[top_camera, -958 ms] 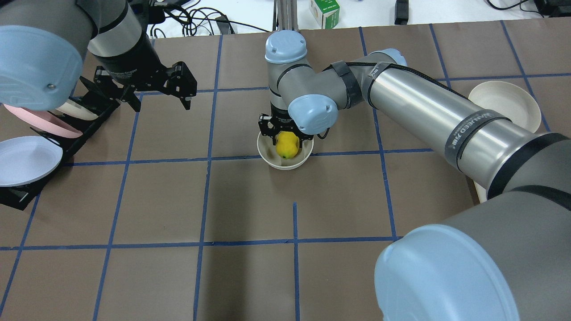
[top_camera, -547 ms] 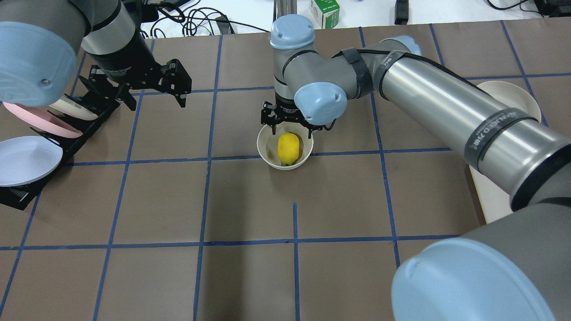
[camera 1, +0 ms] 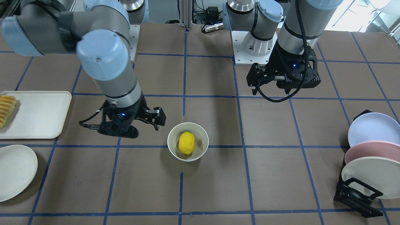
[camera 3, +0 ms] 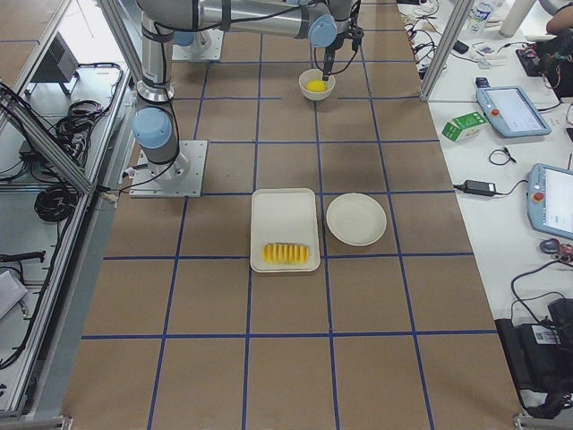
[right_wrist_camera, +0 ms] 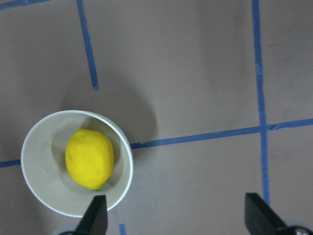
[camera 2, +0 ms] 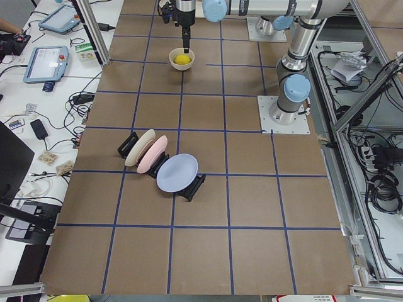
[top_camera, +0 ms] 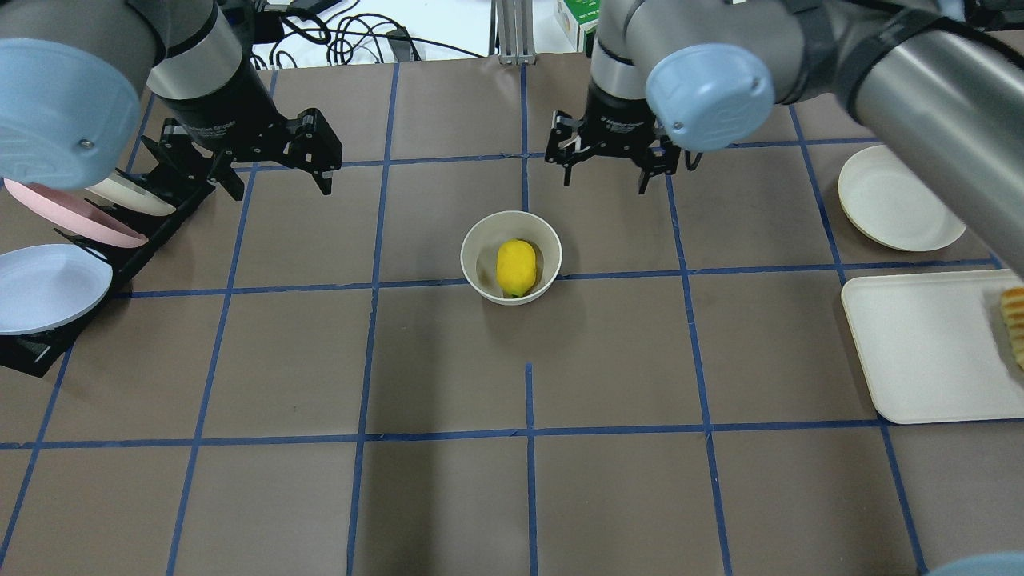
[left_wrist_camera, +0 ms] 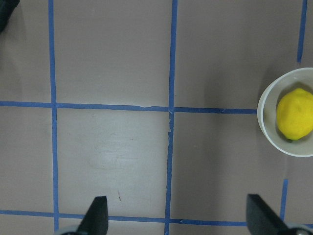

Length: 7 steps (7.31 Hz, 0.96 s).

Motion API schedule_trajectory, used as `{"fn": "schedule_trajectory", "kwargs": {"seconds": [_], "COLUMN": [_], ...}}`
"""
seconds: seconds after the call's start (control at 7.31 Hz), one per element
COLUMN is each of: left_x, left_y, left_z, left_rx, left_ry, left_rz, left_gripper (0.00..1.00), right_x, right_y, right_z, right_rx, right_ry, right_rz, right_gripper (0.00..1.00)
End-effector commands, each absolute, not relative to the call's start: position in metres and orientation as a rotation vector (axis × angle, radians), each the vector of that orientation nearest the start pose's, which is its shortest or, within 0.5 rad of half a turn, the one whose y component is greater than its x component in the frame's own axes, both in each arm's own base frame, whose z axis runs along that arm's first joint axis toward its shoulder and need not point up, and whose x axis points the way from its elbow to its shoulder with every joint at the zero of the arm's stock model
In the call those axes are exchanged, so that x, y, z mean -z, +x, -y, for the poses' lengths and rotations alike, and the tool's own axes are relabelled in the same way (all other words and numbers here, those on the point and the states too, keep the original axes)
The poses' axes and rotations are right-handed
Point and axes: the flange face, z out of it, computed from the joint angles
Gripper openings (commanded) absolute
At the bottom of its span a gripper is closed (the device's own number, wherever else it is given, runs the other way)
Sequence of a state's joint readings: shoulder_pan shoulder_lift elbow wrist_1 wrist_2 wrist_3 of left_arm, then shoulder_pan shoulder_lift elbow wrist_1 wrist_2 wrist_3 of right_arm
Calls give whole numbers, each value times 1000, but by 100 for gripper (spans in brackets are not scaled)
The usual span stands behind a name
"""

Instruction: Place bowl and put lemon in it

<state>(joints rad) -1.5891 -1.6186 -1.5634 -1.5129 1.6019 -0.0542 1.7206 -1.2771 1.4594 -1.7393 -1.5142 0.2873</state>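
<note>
The cream bowl (top_camera: 474, 240) stands upright near the table's middle, with the yellow lemon (top_camera: 516, 266) lying inside it. Both also show in the front view, bowl (camera 1: 171, 137) and lemon (camera 1: 186, 142). My right gripper (top_camera: 604, 182) is open and empty, hovering beyond and to the right of the bowl. Its wrist view shows the bowl (right_wrist_camera: 125, 147) and lemon (right_wrist_camera: 90, 158) at lower left, ahead of its open gripper (right_wrist_camera: 177, 215). My left gripper (top_camera: 280, 189) is open and empty at the far left. Its wrist view shows the bowl (left_wrist_camera: 266, 127) at the right edge.
A black rack with pastel plates (top_camera: 56, 276) stands at the left edge, close to my left gripper. A flat cream plate (top_camera: 900, 200) and a cream tray (top_camera: 928, 344) with orange-yellow slices (top_camera: 1014, 320) lie at the right. A green-white carton (top_camera: 580, 18) sits beyond the far edge.
My right gripper has let go of the lemon, which now lies in the bowl. The gripper has risen and moved slightly back and to the right. My left gripper barely moved.
</note>
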Motion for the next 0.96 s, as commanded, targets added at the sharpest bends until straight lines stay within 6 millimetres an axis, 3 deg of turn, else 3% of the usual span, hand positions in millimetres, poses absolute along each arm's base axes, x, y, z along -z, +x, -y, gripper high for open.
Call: {"fn": "schedule_trajectory", "kwargs": {"seconds": [0.0, 0.14, 0.27, 0.41, 0.82], "left_x": [-473, -474, -475, -475, -474], "left_y": [-141, -141, -141, -141, -142], "left_z": [511, 509, 510, 509, 509], "left_rx": [27, 27, 29, 29, 27], "left_ry": [0, 12, 10, 12, 14], "left_rz": [-3135, -3136, -3136, -3136, -3136], "left_gripper": [100, 100, 100, 100, 100], "right_x": [-455, -470, -497, -505, -490], "right_y": [150, 144, 147, 148, 144], "right_z": [559, 537, 516, 510, 508], "right_rx": [-11, -81, -32, 3, -58], "right_ry": [248, 218, 209, 225, 203], "right_rz": [-3166, -3173, -3166, -3152, -3155], "right_gripper": [100, 100, 100, 100, 100]}}
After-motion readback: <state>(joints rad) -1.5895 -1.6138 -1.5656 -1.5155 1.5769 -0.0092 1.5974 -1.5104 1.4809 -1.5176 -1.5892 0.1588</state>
